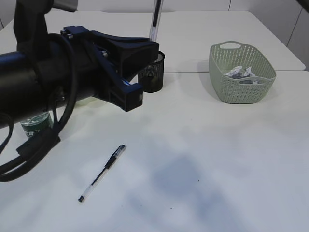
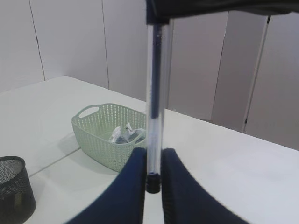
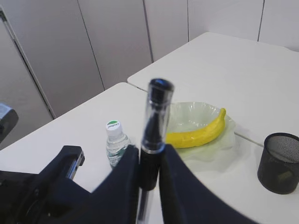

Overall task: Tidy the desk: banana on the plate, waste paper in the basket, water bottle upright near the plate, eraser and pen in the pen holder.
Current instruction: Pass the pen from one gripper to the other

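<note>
Evidently the light, stiff, slick-barrelled pen (image 2: 154,107) is pinched upright near the pen holder (image 1: 152,72) by the left claw (image 2: 153,165) and right claw (image 3: 150,156) alike, the left near its lower end and the right higher up, while a second pen (image 1: 102,173) is left on the desk (image 1: 217,159).

You are looking at a plain white tabletop (image 1: 203,159) with a smooth matte surface. A thin seam (image 1: 193,72) runs across it from side to side in the exterior view, where two white slabs sit edge to edge. Soft grey shadows (image 1: 178,179) fall on the near part of the surface. Behind the tabletop, in both wrist views, you see pale wall panels (image 2: 70,42) standing upright, split by narrow dark vertical joints (image 3: 88,46).
</note>
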